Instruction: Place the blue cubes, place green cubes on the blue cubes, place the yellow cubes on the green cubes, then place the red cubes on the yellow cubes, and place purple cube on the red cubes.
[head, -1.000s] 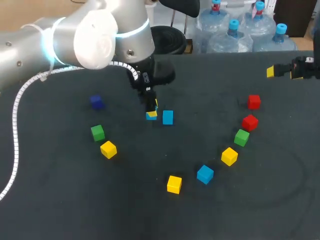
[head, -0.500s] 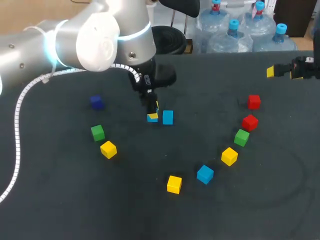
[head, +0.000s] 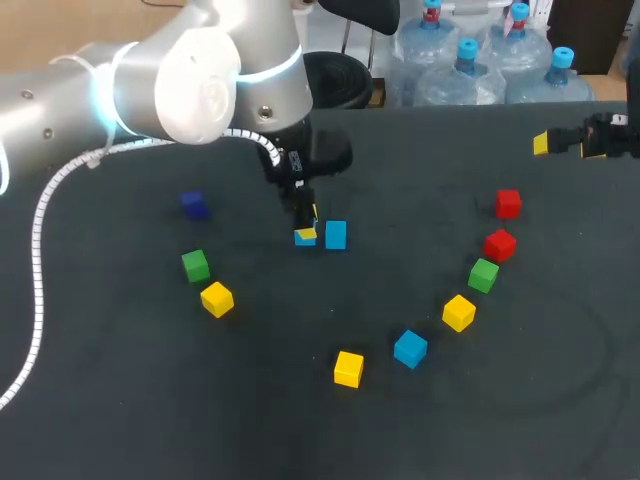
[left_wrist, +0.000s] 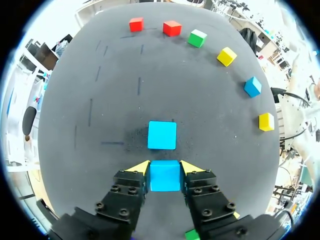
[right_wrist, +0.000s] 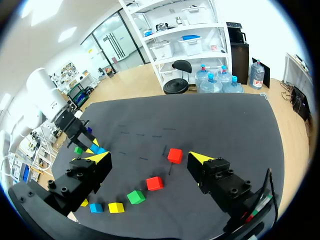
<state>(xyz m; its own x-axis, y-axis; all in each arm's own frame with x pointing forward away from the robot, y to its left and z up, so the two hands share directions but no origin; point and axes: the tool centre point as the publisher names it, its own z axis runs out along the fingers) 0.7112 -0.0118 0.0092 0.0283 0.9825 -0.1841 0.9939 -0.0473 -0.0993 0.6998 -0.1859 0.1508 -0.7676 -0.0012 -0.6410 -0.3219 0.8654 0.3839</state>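
Dark matte cloth covers the table (head: 150, 400) where I work, and low over it my left claw (left_wrist: 165, 167) is clamped on a small sky-blue cube (left_wrist: 165, 176), one yellow-tipped finger pressed to each side face. That held cube is just beside a second sky-blue cube (left_wrist: 162, 135), which lies straight ahead of my fingers with a narrow gap between the two. Whether the held one rests on the cloth I cannot tell. I judge this to be the first step, laying out the blue base cubes. The next move calls for parting the fingers and rising straight up so that neither cube gets nudged, then going for the third sky-blue cube (head: 410, 348), which lies between two yellow ones. Farther out wait two green cubes (head: 196, 265), three yellow cubes (head: 216, 298), two red cubes (head: 508, 203) and one dark purple-blue cube (head: 194, 205), none of them stacked. My right claw (right_wrist: 148, 157) hangs at the table's far right, fingers wide apart and holding nothing.
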